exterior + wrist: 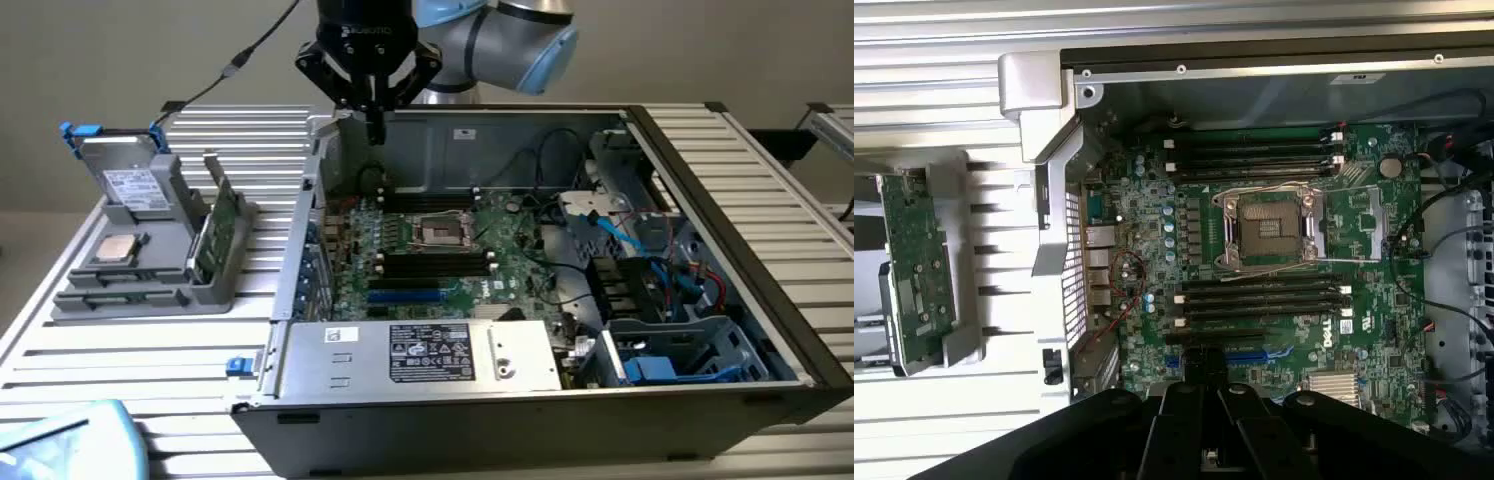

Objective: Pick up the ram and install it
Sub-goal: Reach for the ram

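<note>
Black gripper is hovering, pincer drawn together, over the left part of the motherboard inside the open case, probably high enough for clearing its wall toward the parts tray.

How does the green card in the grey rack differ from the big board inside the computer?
The green card stands on edge in the grey rack, outside the case; the motherboard lies flat inside it. The motherboard is far larger and carries long black slots. Both are green circuit boards.
</note>
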`<action>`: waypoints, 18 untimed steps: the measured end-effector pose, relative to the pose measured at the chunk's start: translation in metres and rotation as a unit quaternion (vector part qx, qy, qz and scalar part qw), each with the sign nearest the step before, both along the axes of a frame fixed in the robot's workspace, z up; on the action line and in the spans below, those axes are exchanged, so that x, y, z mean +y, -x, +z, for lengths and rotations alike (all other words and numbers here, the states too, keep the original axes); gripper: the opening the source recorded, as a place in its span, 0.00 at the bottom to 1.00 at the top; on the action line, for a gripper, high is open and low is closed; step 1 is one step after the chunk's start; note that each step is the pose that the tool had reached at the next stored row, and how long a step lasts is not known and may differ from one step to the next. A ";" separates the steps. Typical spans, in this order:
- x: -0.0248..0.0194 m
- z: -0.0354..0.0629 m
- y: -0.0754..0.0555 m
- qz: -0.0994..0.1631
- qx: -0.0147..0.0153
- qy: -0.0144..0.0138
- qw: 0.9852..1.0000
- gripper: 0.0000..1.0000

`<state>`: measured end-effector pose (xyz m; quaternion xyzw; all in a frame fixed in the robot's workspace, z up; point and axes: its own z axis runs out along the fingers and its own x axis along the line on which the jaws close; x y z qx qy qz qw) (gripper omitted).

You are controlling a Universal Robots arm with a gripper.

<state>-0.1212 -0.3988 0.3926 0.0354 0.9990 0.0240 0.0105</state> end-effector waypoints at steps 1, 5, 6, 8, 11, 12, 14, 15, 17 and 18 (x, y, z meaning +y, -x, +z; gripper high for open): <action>0.0000 0.0000 0.000 0.000 0.000 0.000 1.000 0.11; 0.0000 0.0000 0.000 0.000 0.000 0.000 1.000 0.11; 0.0000 0.0000 0.000 0.000 0.000 0.000 1.000 0.11; 0.0000 0.0000 0.000 0.000 0.000 0.000 1.000 0.11; -0.0001 0.0002 0.003 0.000 0.000 0.000 1.000 0.11; -0.0001 0.0001 0.008 0.000 0.000 0.000 1.000 0.11; 0.0000 0.0000 0.017 0.000 0.000 0.000 1.000 0.11; 0.0000 0.0000 0.021 0.000 0.000 0.000 1.000 0.11; 0.0000 0.0000 0.030 0.000 0.000 0.000 1.000 0.11; 0.0000 0.0000 0.035 0.000 0.000 0.000 1.000 0.11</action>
